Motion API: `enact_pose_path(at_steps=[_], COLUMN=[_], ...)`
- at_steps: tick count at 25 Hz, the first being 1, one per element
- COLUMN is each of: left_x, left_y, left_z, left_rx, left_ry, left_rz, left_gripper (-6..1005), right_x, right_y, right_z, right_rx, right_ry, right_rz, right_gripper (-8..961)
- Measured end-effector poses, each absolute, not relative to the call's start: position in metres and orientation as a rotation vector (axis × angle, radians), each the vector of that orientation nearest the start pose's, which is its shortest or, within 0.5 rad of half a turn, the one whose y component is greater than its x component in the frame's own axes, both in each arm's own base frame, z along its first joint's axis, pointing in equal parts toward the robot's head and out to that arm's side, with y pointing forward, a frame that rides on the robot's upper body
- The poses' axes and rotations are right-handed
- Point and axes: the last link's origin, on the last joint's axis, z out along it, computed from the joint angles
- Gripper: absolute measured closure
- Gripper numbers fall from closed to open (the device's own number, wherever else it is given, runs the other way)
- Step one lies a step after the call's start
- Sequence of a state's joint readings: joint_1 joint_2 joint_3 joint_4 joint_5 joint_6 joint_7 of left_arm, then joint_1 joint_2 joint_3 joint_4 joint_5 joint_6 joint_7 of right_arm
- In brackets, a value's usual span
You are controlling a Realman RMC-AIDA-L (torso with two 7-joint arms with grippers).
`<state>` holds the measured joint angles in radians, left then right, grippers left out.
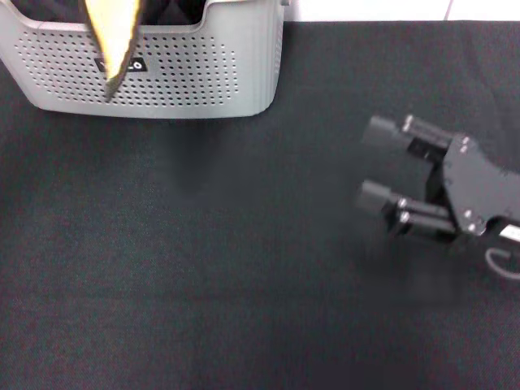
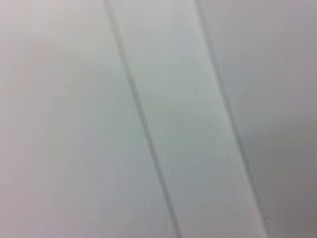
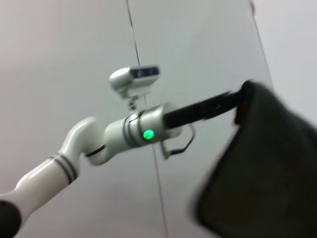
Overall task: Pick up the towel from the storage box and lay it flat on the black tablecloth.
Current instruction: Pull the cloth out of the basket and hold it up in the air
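The towel [image 1: 114, 36] hangs down from above the head view, its orange-yellow side showing. Its pointed lower corner dangles in front of the light grey storage box [image 1: 203, 73] at the far left. In the right wrist view the towel [image 3: 262, 163] shows its dark grey side, hanging from my left gripper [image 3: 241, 99], which is shut on its top edge. My right gripper [image 1: 375, 162] is open and empty, hovering over the black tablecloth [image 1: 203, 260] at the right. The left wrist view shows only pale panels.
The box stands at the tablecloth's far left corner, with dark cloth inside it [image 1: 175, 10]. A white surface [image 1: 390, 10] lies beyond the tablecloth's far edge. My white left arm [image 3: 99, 144] stretches across the right wrist view.
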<state>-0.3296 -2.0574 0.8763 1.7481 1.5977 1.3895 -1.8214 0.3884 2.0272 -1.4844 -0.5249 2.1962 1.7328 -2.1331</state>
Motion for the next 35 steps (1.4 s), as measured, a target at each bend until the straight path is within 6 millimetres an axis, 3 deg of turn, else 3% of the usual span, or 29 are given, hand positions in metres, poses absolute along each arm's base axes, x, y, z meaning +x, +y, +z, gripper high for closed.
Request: enact_pose_path(at_steps=[4,8,12,19,23,35], left_x=[-0.107,-0.103,-0.099,-0.096,-0.094,-0.098], left_y=[0.306,0.3,0.299,0.302,0.304,0.306], left_z=[0.178,0.175,0.172,0.164,0.162,0.158], left_rx=[-2.292,-2.297,-2.306,-2.332,-2.337,-2.35], left_ry=[0.074,0.084,0.089,0.089,0.093,0.079], left_rz=[-0.838,-0.858,-0.871,-0.871,-0.865,-0.837], left_gripper=[984,983,983,982,981,979], right_x=[0.19,0.175,0.161,0.14,0.134,0.133], right_y=[0.28,0.282,0.281,0.268,0.261,0.264], right_z=[-0.001,0.001,-0.013,-0.054,-0.063,-0.047], right_rx=[-2.53,-2.519,-2.544,-2.508,-2.408,-2.262], right_ry=[0.07,-0.082,-0.22,-0.393,-0.436,-0.367], right_rz=[1.557,1.562,1.529,1.409,1.4,1.441], right_gripper=[176,182,193,213,228,271])
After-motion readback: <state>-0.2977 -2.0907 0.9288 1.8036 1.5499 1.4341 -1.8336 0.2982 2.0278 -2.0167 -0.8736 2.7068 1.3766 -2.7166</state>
